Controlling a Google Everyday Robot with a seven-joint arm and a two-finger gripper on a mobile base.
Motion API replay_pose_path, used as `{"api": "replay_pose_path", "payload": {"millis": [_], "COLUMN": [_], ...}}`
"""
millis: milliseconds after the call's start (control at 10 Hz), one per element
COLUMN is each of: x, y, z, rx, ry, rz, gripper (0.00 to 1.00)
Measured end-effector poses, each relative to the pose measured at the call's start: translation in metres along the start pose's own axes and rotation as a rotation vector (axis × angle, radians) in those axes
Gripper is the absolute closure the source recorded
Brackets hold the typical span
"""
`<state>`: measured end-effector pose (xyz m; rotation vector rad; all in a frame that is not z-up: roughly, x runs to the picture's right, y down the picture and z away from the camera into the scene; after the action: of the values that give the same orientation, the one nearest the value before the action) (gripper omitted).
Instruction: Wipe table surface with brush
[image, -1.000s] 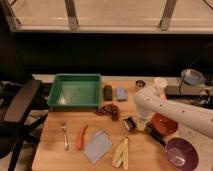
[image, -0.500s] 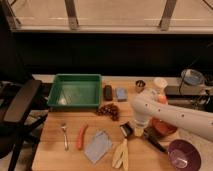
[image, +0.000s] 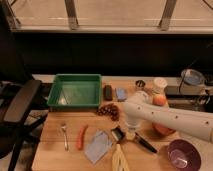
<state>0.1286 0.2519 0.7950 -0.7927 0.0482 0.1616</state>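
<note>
— Sliding left and nearer since a second ago, the smooth white arm (image: 170, 117) is dragging the brush (image: 119, 134) along. Its squarish dark head is now lying closer to the cloth (image: 98, 146).
— Where is the gripper (image: 131, 134) sitting?
— Low over the planked table (image: 52, 152), right of the cloth, and it is pinching the brush's thin black handle just behind the head.
— And the brush itself?
— Its head is resting on the pale wood beside the crumpled grey-blue cloth. The straight handle is trailing right, toward the glossy purple bowl (image: 182, 155).
— What else is lying near?
— A metal fork (image: 65, 136) is lying left of the cloth, and the green plastic tray (image: 75, 76) is sitting behind.
</note>
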Motion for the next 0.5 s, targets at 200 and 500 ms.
{"api": "replay_pose_path", "payload": {"millis": [200,500], "x": [-0.017,-0.018], "y": [-0.015,-0.037], "z": [-0.001,-0.002], "rx": [0.007,0.018], "ry": [-0.006,0.005], "rz": [-0.021,-0.008], "gripper": [1.0,1.0]}}
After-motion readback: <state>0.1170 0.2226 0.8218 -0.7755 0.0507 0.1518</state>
